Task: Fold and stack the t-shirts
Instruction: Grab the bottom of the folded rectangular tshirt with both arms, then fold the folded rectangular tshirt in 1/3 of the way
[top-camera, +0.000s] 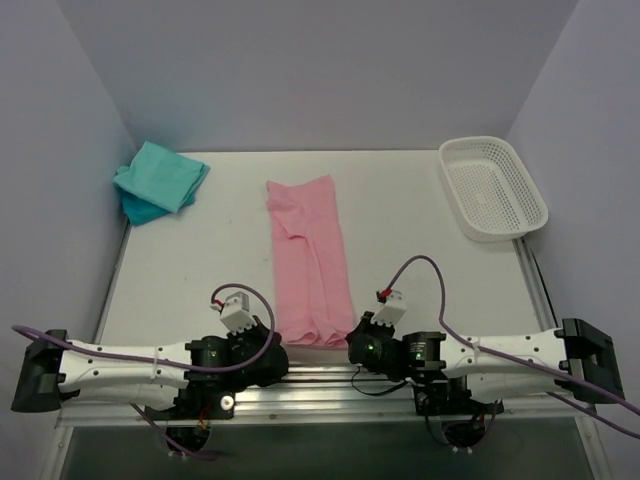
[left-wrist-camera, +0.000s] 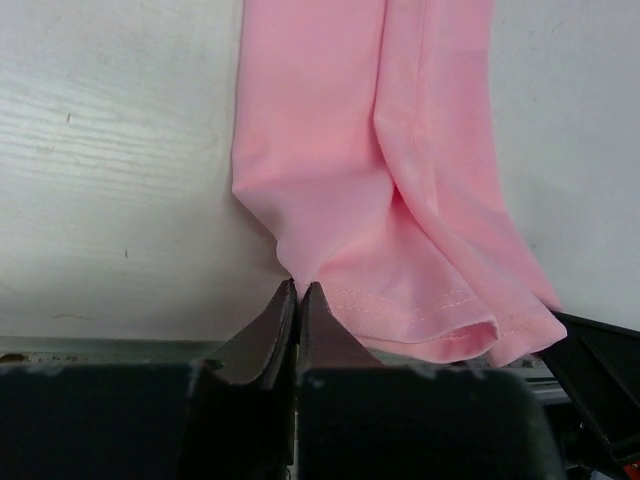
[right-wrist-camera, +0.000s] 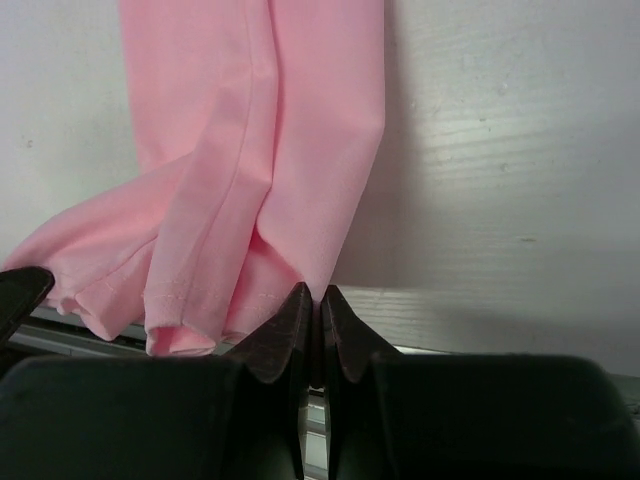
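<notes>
The pink shirt (top-camera: 310, 258) lay folded into a long, narrow strip down the middle of the tabletop (top-camera: 200, 270), one end pointing far and its stitched hem at the near edge. The near end was rumpled, with soft creases running up the strip.

The left gripper (left-wrist-camera: 299, 288) was at the hem's near left corner. Its jaws were pressed together with no gap, and the cloth narrowed to a point right at their tips, nipped there. The right gripper (right-wrist-camera: 320, 290) was at the near right corner in the same way, jaws closed on the cloth's edge where it ran down to the tips. In the top view both arms lay low along the near edge, reaching inward from either side toward the hem.

A teal shirt (top-camera: 163, 175) sat folded in the far left corner, well apart from the pink one, on top of a blue shirt (top-camera: 138, 210) that showed at its near left side. A white mesh basket (top-camera: 495, 190) stood at the far right, slightly overhanging the tabletop's right edge.
</notes>
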